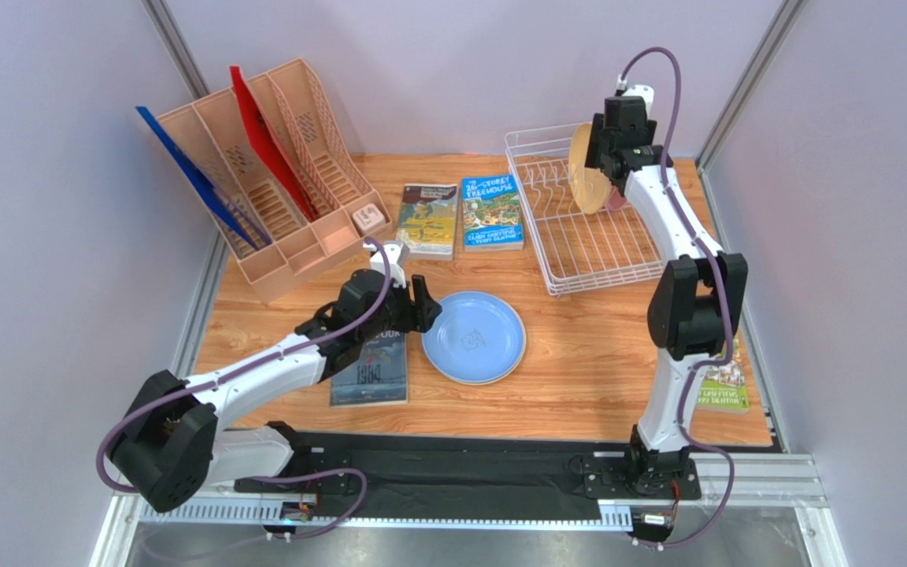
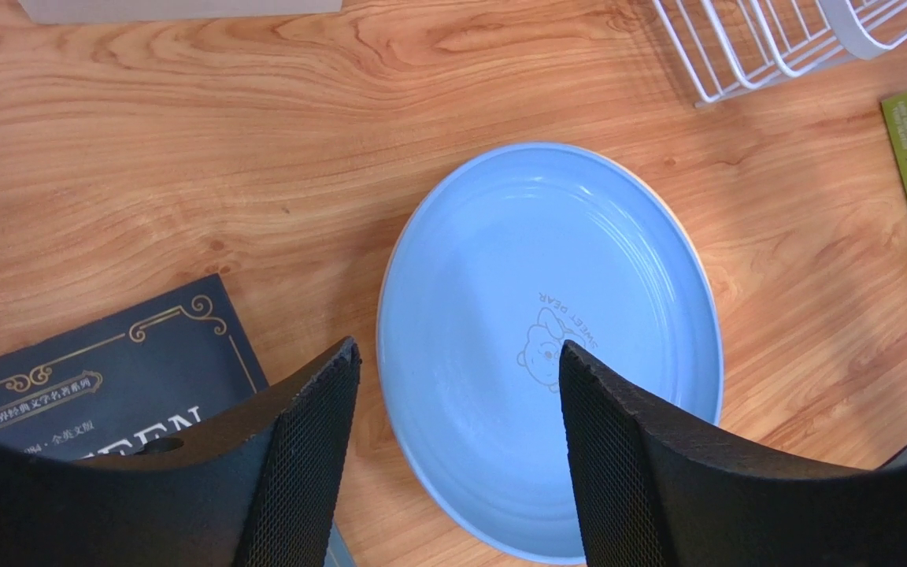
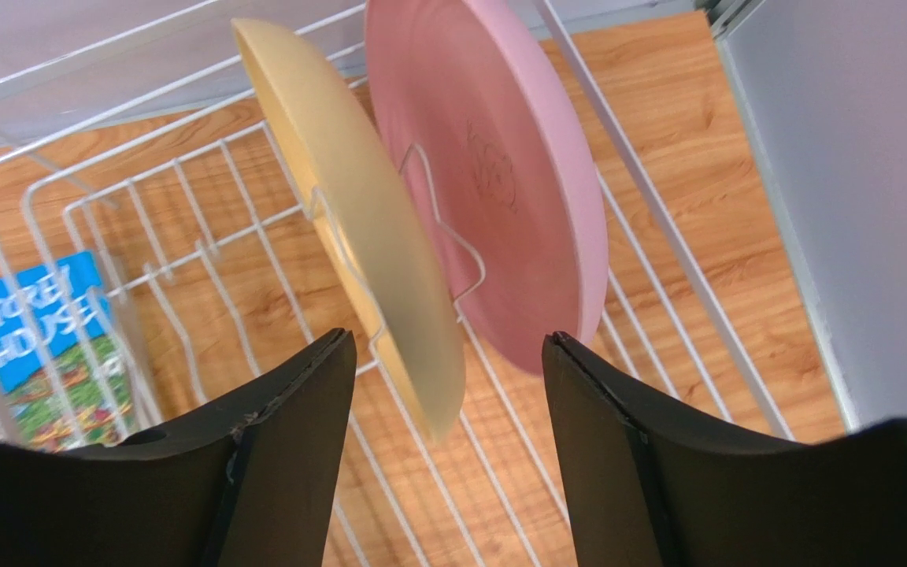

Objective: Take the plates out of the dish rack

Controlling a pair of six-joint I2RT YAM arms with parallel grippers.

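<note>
left jaws, closest to the lens in the left wrist view: apart, nothing between them, hovering over the 9 o'clock rim of the light blue plate (image 2: 541, 343). left arm (image 1: 269, 366) reaches in from 7 o'clock.

plates counted in view: 3.
- 1 light blue, flat on the counter (image 1: 588, 366) near centre, printed centre mark facing up. thin tan edge shows along its 3 o'clock rim; cannot tell whether another plate lies beneath.
- 1 yellow-tan plate (image 3: 358, 225), upright on edge in the dish rack (image 1: 594, 246).
- 1 pink plate (image 3: 488, 177), upright just behind the yellow-tan one, a wire tine between the two.

dish rack: 1, white wire, at 1 o'clock on the counter.

right jaws: apart, straddling the lower edge of the yellow-tan plate; gap visible on both sides, no contact seen. right arm (image 1: 683, 301) stretches up from 5 o'clock.

other items:
- books: 4. green-yellow book (image 1: 429, 219) and blue book (image 1: 491, 213) side by side at 12 o'clock, just beside the rack; dark book (image 1: 370, 366) partly under the left arm at 7 o'clock; green book (image 1: 724, 384) at 4 o'clock, partly hidden by the right arm.
- peach file organiser (image 1: 269, 165): 1, at 10 o'clock, holding 1 blue folder (image 1: 198, 177) and 1 red folder (image 1: 260, 136).
</note>
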